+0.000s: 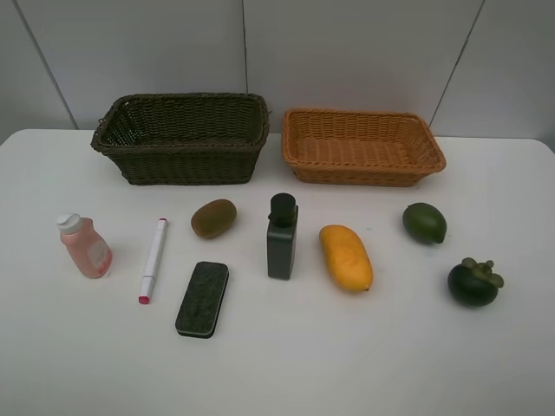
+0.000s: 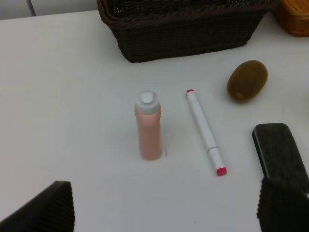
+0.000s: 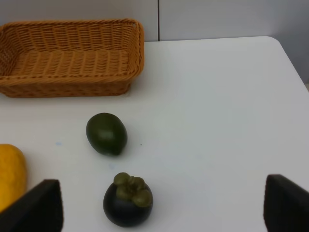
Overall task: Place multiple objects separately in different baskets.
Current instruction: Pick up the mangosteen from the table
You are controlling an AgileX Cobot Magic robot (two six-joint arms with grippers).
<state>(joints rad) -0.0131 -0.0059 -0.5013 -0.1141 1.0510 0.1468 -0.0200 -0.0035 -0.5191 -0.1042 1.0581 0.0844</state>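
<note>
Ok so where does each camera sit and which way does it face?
Exterior high: mounted high, looking down across the whole table, dark basket and orange basket at its far side; no robot parts show.
Left wrist: on the left arm, facing the dark basket over pink bottle, marker, kiwi, eraser; open left gripper shows.
Right wrist: on the right arm, facing the orange basket over lime, mangosteen, mango; open right gripper shows.
Shared: both wrist views catch the orange basket.

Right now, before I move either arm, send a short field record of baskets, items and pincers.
baskets: dark basket left, orange basket right, nothing visible inside
left group: pink bottle, marker, eraser, kiwi
centre: grey bottle, upright
right group: mango, lime, mangosteen
pincers: left pincer open, right pincer open, both empty
sorted so far: none
</note>
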